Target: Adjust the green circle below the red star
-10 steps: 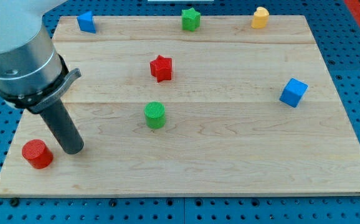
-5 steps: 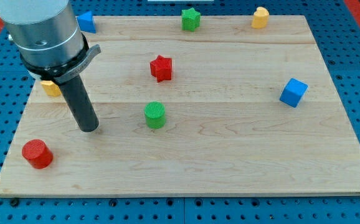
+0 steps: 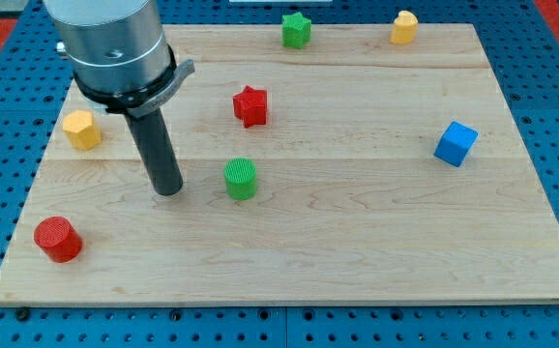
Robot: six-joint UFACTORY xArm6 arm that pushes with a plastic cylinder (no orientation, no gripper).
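The green circle is a small ribbed cylinder standing on the wooden board, below the red star and slightly to its left. My tip rests on the board to the left of the green circle, about level with it, with a gap between them. The rod rises up and to the left into the grey arm body.
A red cylinder stands at the lower left, a yellow block at the left edge, a green star and a yellow block at the top, a blue cube at the right.
My tip has moved to the right and slightly up, from beside the red cylinder toward the green circle. The arm now hides the blue block at top left and uncovers the yellow block. No block moved.
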